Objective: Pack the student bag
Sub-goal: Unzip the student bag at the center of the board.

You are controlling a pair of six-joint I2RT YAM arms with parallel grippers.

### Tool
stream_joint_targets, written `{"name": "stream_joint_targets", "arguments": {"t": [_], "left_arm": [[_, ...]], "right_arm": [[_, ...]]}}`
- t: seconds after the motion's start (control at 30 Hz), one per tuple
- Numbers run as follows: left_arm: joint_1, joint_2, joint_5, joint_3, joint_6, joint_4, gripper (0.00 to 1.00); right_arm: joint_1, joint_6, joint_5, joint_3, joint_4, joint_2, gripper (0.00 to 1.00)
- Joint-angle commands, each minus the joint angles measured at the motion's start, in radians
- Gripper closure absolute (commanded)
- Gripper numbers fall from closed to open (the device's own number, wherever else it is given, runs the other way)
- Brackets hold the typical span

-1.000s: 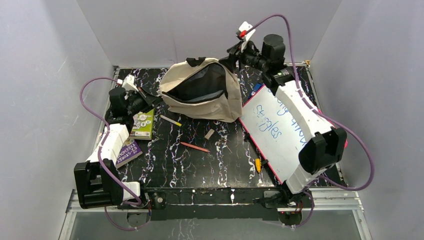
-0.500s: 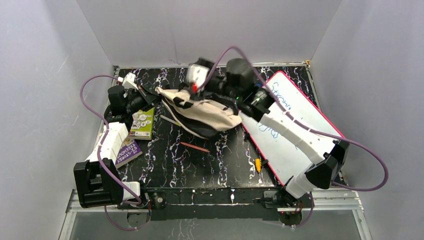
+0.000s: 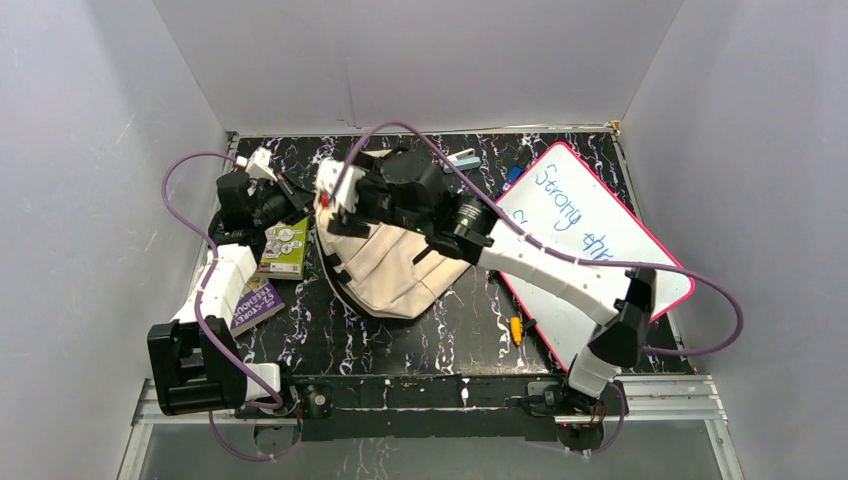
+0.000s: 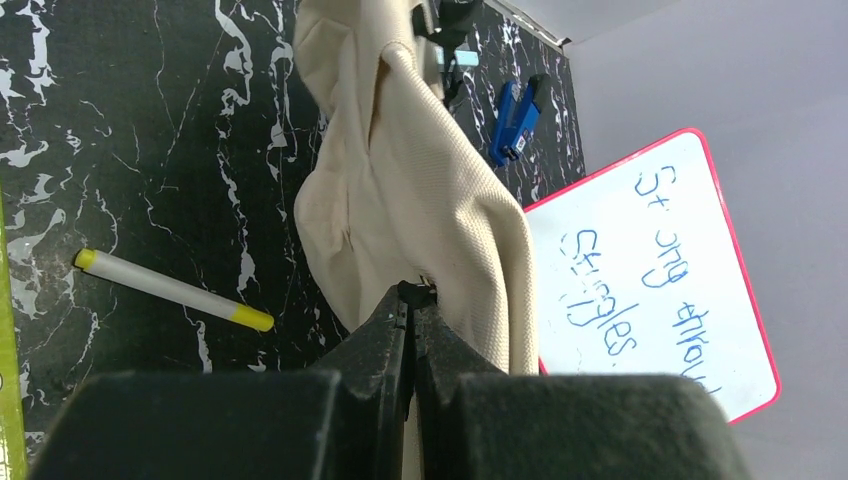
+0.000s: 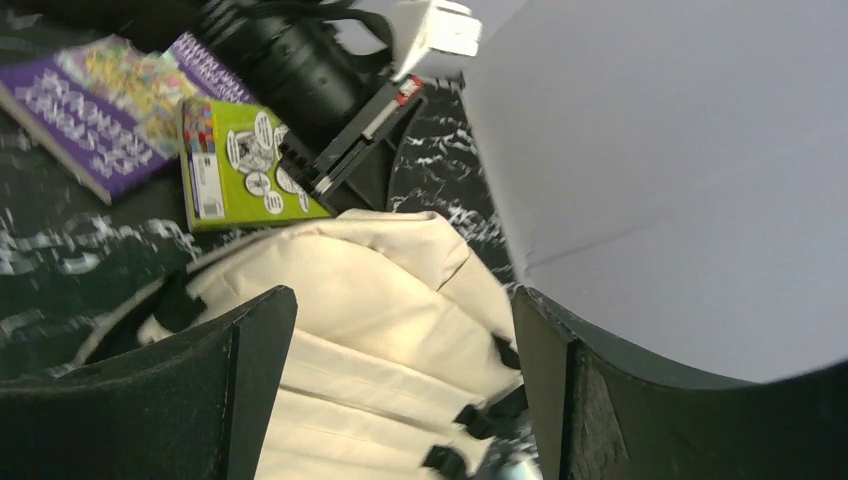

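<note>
The bag (image 3: 390, 270) is held up by its left edge over the middle left of the worktop (image 3: 460, 320), with its black straps on top. The whiteboard (image 3: 590, 230) is on its right and the green book (image 3: 285, 248) on its left. The left fingers (image 4: 408, 320) are pinched tight on a fold of the bag, I think to hold it up. The right fingers (image 3: 340, 205) are spread wide over the bag's top end and hold nothing. Maybe they want to grab it there. I can't see the bag's opening, so the pen (image 4: 170, 290) beside it can't go in yet.
</note>
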Motion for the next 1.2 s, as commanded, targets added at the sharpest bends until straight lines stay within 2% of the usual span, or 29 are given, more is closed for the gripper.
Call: {"name": "stream_joint_targets", "arguments": {"t": [0.0, 0.1, 0.3, 0.57, 0.9, 1.0, 1.07, 1.17], "left_arm": [[0.003, -0.035, 0.025, 0.053, -0.011, 0.035, 1.00], [0.004, -0.040, 0.031, 0.054, -0.018, 0.035, 1.00], [0.004, -0.060, 0.042, 0.057, -0.022, 0.026, 1.00], [0.004, -0.065, 0.052, 0.053, -0.023, 0.023, 1.00], [0.001, -0.076, 0.054, 0.054, -0.025, 0.023, 1.00], [0.001, -0.079, 0.056, 0.054, -0.025, 0.023, 1.00], [0.001, -0.080, 0.053, 0.053, -0.020, 0.020, 1.00], [0.001, -0.082, 0.047, 0.056, -0.012, 0.011, 1.00]], "right_arm": [[-0.004, 0.526, 0.262, 0.208, -0.122, 0.104, 0.12], [-0.003, 0.732, 0.284, 0.257, -0.208, 0.175, 0.13], [-0.003, 0.943, 0.301, 0.219, -0.186, 0.249, 0.11], [-0.003, 1.020, 0.232, 0.203, -0.133, 0.285, 0.06], [-0.003, 1.025, 0.371, 0.267, -0.189, 0.388, 0.11], [-0.003, 1.021, 0.377, 0.273, -0.192, 0.398, 0.17], [-0.003, 1.014, 0.376, 0.271, -0.188, 0.385, 0.29], [-0.003, 0.982, 0.376, 0.262, -0.183, 0.343, 0.52]]}}
